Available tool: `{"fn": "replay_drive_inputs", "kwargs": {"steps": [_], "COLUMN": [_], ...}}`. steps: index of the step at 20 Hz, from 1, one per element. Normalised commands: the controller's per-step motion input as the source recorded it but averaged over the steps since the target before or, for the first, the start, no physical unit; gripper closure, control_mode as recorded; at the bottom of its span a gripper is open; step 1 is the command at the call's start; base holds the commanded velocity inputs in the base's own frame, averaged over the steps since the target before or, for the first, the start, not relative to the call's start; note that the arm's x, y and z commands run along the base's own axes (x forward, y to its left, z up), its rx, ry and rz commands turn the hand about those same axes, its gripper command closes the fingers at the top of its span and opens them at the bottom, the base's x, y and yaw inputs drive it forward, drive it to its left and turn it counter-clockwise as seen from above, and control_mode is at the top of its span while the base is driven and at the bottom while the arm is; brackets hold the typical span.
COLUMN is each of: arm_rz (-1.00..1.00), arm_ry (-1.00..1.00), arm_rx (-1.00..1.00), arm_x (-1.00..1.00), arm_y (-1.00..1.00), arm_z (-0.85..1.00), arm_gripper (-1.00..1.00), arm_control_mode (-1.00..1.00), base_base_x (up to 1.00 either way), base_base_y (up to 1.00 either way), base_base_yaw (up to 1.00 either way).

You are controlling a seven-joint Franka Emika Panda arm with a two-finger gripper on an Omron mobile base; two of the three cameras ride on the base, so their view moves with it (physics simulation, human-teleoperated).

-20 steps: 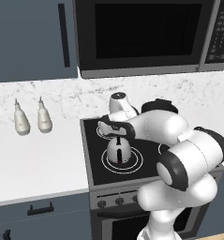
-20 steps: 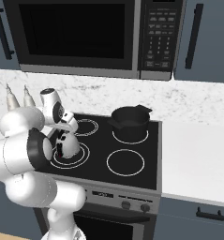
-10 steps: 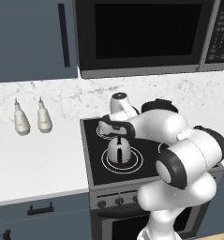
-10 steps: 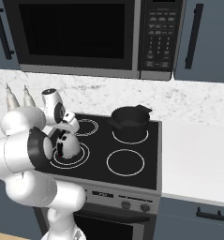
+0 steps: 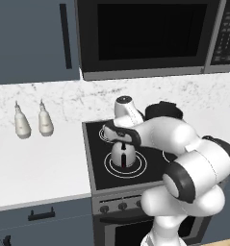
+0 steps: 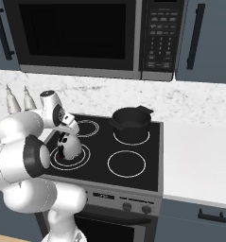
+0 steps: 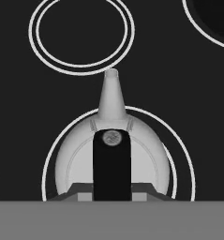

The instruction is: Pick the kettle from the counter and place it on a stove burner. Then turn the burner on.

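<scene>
The silvery-grey kettle [image 5: 122, 157] [image 6: 69, 147] stands upright inside the large double-ring stove burner [image 5: 140, 166] [image 6: 83, 158] at the front left of the black cooktop. My gripper [image 5: 120, 143] [image 6: 65, 137] points down right over it, shut on the black arched handle. In the hand view the kettle [image 7: 113, 140] sits within the burner ring [image 7: 188, 164], spout pointing away. There my gripper [image 7: 112, 190] has a fingertip against each side of the handle. The white marble counter [image 5: 39, 163] lies left of the stove.
A wide black pot [image 6: 131, 124] occupies the back right burner. Two slim white bottles [image 5: 21, 122] [image 5: 45, 121] stand on the counter at the left. Stove knobs [image 6: 128, 206] line the front panel. A microwave [image 6: 86, 38] hangs above.
My arm has shifted a little, the kettle still on the front left burner. The pot and bottles have stayed put.
</scene>
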Motion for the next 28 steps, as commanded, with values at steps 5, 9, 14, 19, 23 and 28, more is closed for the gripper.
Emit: {"fn": "replay_drive_inputs", "kwargs": {"steps": [5,9,14,19,23,28], "arm_rz": [0.0,0.0,-0.02,-0.01,-0.03,-0.03], "arm_ry": [-0.02,-0.04,-0.03,-0.01,-0.01,-0.01], "arm_rx": [0.0,0.0,0.0,0.0,0.0,0.0], "arm_x": [-0.1,-0.11,-0.02,0.0,0.0,0.0], "arm_y": [0.0,0.0,-0.02,0.0,0.0,0.0], "arm_z": [0.0,0.0,0.03,0.02,0.04,0.0], "arm_gripper": [1.0,1.0,1.0,1.0,1.0,1.0], "arm_control_mode": [-1.0,-1.0,-1.0,-1.0,-1.0,-1.0], "base_base_x": [0.0,0.0,0.0,0.0,0.0,0.0], "base_base_y": [0.0,0.0,0.0,0.0,0.0,0.0], "base_base_yaw": [0.0,0.0,0.0,0.0,0.0,0.0]}}
